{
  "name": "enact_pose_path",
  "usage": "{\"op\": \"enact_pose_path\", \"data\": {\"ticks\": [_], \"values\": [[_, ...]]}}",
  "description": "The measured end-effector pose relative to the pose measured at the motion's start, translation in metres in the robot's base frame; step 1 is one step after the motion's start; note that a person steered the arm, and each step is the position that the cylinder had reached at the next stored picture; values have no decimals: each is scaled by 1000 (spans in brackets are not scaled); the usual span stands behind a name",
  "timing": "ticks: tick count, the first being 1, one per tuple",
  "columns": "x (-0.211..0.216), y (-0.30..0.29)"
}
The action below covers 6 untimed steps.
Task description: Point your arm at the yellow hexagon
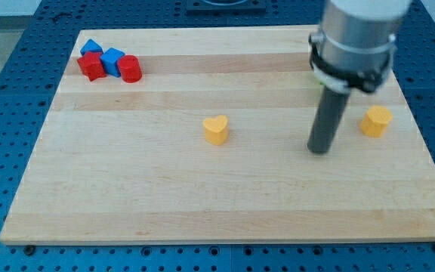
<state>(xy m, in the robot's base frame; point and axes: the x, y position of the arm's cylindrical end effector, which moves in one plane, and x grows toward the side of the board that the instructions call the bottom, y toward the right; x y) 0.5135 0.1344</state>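
The yellow hexagon lies near the board's right edge, at mid height. My tip rests on the board just to the left of it and a little lower, with a small gap between them. A yellow heart-shaped block lies near the board's middle, well to the left of my tip. The rod rises from the tip to the grey arm housing at the view's top right.
At the board's top left sits a tight cluster: a blue block, a second blue block, a red block and a red cylinder-like block. The wooden board lies on a blue perforated table.
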Motion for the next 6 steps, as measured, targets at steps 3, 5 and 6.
{"op": "enact_pose_path", "data": {"ticks": [3,5,6], "values": [[49,175],[-40,191],[-66,179]]}}
